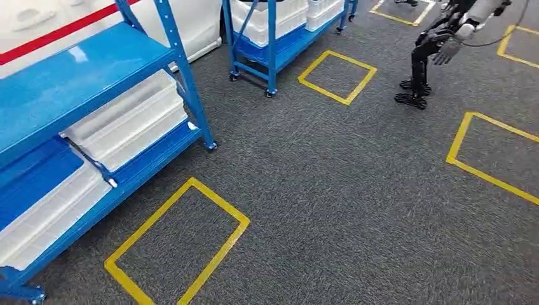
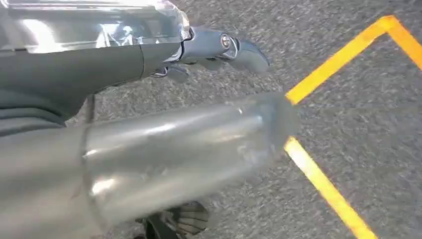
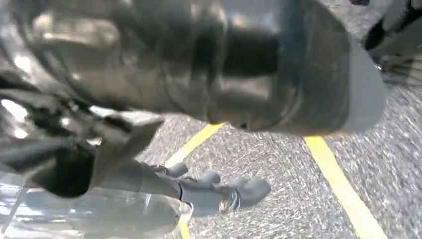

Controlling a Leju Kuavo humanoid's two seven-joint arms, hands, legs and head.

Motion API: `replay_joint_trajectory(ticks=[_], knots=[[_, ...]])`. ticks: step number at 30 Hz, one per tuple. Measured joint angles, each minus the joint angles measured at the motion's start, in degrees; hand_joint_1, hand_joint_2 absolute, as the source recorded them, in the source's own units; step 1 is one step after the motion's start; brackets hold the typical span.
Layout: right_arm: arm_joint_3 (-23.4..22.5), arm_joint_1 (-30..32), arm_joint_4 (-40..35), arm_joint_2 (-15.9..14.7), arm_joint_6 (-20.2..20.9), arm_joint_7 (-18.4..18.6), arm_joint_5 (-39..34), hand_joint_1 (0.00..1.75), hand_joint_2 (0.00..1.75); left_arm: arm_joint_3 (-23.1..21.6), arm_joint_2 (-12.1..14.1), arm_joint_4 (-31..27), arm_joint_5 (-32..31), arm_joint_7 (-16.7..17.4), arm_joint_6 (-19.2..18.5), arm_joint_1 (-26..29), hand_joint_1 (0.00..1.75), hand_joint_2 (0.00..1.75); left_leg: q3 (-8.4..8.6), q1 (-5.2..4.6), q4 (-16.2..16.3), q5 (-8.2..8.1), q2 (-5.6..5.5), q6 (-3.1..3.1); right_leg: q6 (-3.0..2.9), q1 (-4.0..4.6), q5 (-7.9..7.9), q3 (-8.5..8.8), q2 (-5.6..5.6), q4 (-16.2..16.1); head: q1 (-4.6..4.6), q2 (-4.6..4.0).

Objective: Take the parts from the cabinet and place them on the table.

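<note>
The blue cabinet rack (image 1: 82, 70) stands at the left of the head view, with flat white bins (image 1: 133, 127) on its lower shelves. No loose parts can be made out in them. My left hand (image 2: 209, 47) hangs over the carpet with its dark fingers stretched out. A clear, shiny plastic cover wraps the hand. My right hand (image 3: 209, 191) also hangs low, fingers extended, in a similar clear plastic cover (image 3: 99, 214). Neither hand grips anything. Blurred thumbs cover much of both wrist views.
A second blue rack (image 1: 273, 38) with white bins stands at the back. Another humanoid robot (image 1: 438, 44) stands at the far right. Yellow tape squares (image 1: 178, 248) mark the grey carpet. A white vehicle with a red stripe (image 1: 57, 32) stands behind the cabinet.
</note>
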Motion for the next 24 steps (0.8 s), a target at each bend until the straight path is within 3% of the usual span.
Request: replay_joint_trajectory(ticks=[2,3,4,8,9,10,11,13,14,15,16,17,18,19,21,23,24], knots=[[0.00,-0.03,0.00,0.22,0.00,-0.04,-0.02,0.00,0.00,-1.27,0.66,2.14,-1.03,0.15,1.00,0.09,0.00,0.00,5.09,-0.01,-9.48,5.11,0.94,0.24,0.27,-0.02,-0.37,0.41,-1.22,0.13,-0.02,0.00],[-0.02,0.00,0.00,0.35,0.00,-0.24,-0.11,0.00,0.00,-1.77,0.87,3.01,-1.29,0.07,1.35,0.05,0.00,0.00,8.01,-0.10,-14.84,7.15,2.91,0.58,0.53,0.02,-0.62,0.74,-1.84,0.22,0.00,0.00],[-0.04,0.06,0.00,0.35,0.00,-0.41,-0.22,0.00,0.00,-2.25,0.92,3.71,-1.48,0.00,1.57,-0.10,0.00,0.00,8.68,-0.77,-16.21,6.19,4.47,1.04,0.94,0.46,-0.90,0.82,-2.39,0.32,0.00,0.00],[-0.07,-0.48,0.00,0.50,0.00,-0.72,-0.24,0.00,0.00,-2.84,1.35,5.59,-1.00,0.63,2.01,0.63,0.00,0.00,8.34,-0.82,-16.80,6.69,2.13,2.34,2.14,0.40,-1.09,1.63,-4.02,0.00,0.00,0.00],[-0.07,-0.47,0.00,0.55,-0.02,-0.87,-0.24,0.00,0.00,-2.90,1.38,5.92,-0.98,0.72,2.03,0.76,0.00,0.00,9.14,-0.25,-17.45,7.17,1.53,2.81,2.57,0.00,-1.76,1.71,-2.74,0.56,0.00,0.00],[-0.09,-0.30,0.00,0.55,-0.02,-0.94,-0.24,0.00,0.00,-3.04,1.40,6.22,-0.96,0.79,2.05,0.74,0.00,0.00,9.12,-0.24,-17.58,7.31,1.01,3.18,2.65,-0.05,-3.35,0.89,0.04,2.58,0.02,0.00],[-0.09,-0.11,0.00,0.55,-0.02,-1.05,-0.24,0.00,0.00,-3.17,1.42,6.44,-0.96,0.87,2.05,0.67,0.00,0.00,8.94,-0.26,-17.54,7.48,0.58,3.49,2.65,-0.18,-5.66,-0.94,1.74,6.36,0.02,0.00],[-0.09,0.01,0.00,0.55,-0.02,-1.05,-0.24,0.00,0.00,-3.54,1.46,6.73,-0.96,0.87,2.05,0.62,0.00,0.00,8.77,-0.32,-17.49,7.51,-0.79,3.61,2.81,-0.24,-9.53,-5.69,2.89,15.83,0.02,0.00],[-0.09,0.06,0.02,0.57,-0.02,-1.05,-0.24,0.00,0.00,-3.60,1.51,6.88,-0.94,0.96,2.05,0.67,0.00,0.00,8.77,-0.33,-17.38,7.50,-1.56,3.61,2.88,-0.25,-9.60,-7.10,2.96,18.18,0.02,0.00],[-0.09,0.09,0.02,0.57,-0.02,-1.05,-0.24,0.00,0.00,-3.67,1.53,7.03,-0.96,1.03,2.05,0.75,0.00,0.00,8.83,-0.32,-17.29,7.43,-2.42,3.59,2.89,-0.30,-8.09,-7.14,2.99,17.52,0.02,0.00],[-0.09,0.08,0.02,0.57,-0.02,-1.05,-0.24,0.00,0.00,-3.71,1.53,7.07,-0.96,1.03,2.05,0.79,0.00,0.00,8.94,-0.31,-17.19,7.35,-3.22,3.53,2.83,-0.37,-5.63,-6.04,3.06,14.49,0.02,0.00],[-0.09,0.10,0.02,0.57,-0.11,-1.05,-0.24,0.00,0.00,-3.76,1.53,7.16,-0.96,1.03,2.05,0.78,0.00,0.00,9.06,-0.28,-17.06,7.26,-4.08,3.41,2.72,-0.43,-2.69,-4.06,3.44,9.76,0.02,0.00],[-0.11,0.20,0.02,0.57,-0.15,-1.05,-0.24,0.00,0.00,-3.87,1.53,7.32,-0.96,1.03,2.05,0.75,0.00,0.00,9.13,-0.25,-16.86,7.10,-4.90,3.16,2.51,-0.56,0.11,-1.78,4.91,4.33,0.02,0.00],[-0.11,0.37,0.02,0.55,-0.15,-1.05,-0.24,0.00,0.00,-3.91,1.53,7.45,-0.96,1.05,2.05,0.75,0.00,0.00,8.81,-0.23,-16.68,6.95,-5.49,2.93,2.25,-0.76,0.11,-0.73,8.10,1.67,0.02,0.00],[-0.13,0.12,0.00,0.57,-0.13,-1.07,-0.20,0.00,0.00,-3.93,1.53,7.51,-0.96,1.66,2.27,0.69,0.00,0.00,8.28,-0.34,-16.36,6.87,-6.55,2.05,2.33,-0.49,0.12,-0.89,7.20,1.35,0.00,0.00],[-0.13,-0.15,0.00,0.57,0.15,-1.05,-0.07,0.00,0.00,-3.93,1.53,7.51,-0.96,2.90,2.60,1.08,0.00,0.00,8.04,-0.13,-16.64,7.05,-7.65,1.22,1.65,-0.28,0.18,-0.69,6.19,1.23,0.02,0.00],[-0.13,-0.13,0.02,0.68,0.18,-1.12,0.04,0.00,0.00,-3.93,1.60,7.51,-0.89,3.37,2.66,1.21,0.00,0.00,8.07,0.04,-16.21,6.73,-7.67,0.98,1.06,-0.89,0.53,-0.46,5.21,0.48,0.02,0.00]])
